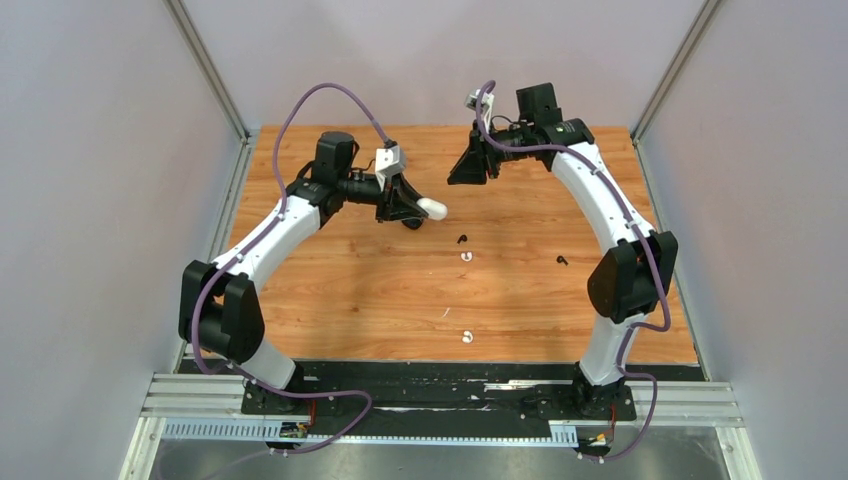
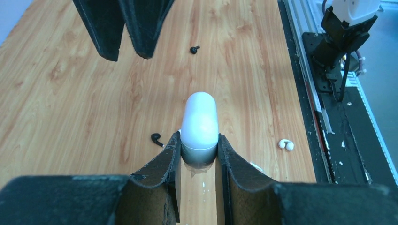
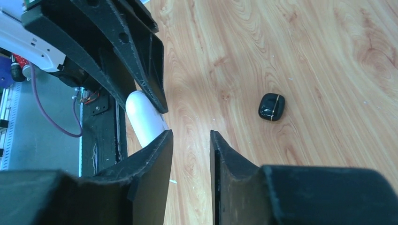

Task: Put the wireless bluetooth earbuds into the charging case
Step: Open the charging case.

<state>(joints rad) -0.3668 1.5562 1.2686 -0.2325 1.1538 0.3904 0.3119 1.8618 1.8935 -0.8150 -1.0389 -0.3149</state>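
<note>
My left gripper point(image 2: 199, 143) is shut on a white pebble-shaped charging case point(image 2: 199, 123), held above the table with its rounded end sticking out past the fingertips point(image 1: 432, 208). My right gripper point(image 3: 190, 138) hovers open just across from it point(image 1: 463, 168), with nothing between its fingers. On the wood below lie tiny stemmed earbuds: a black one point(image 1: 461, 239), a white one point(image 1: 466, 256), another black one point(image 1: 562, 261) and a white one nearer the arms point(image 1: 467, 337). The left wrist view shows a black bud point(image 2: 156, 138) and a white bud point(image 2: 286, 145) beside the fingers.
A small black case point(image 3: 271, 107) lies shut on the wooden table point(image 1: 340, 300), to the right in the right wrist view. Grey walls close in the left, right and back. A black base rail point(image 1: 440, 385) runs along the near edge.
</note>
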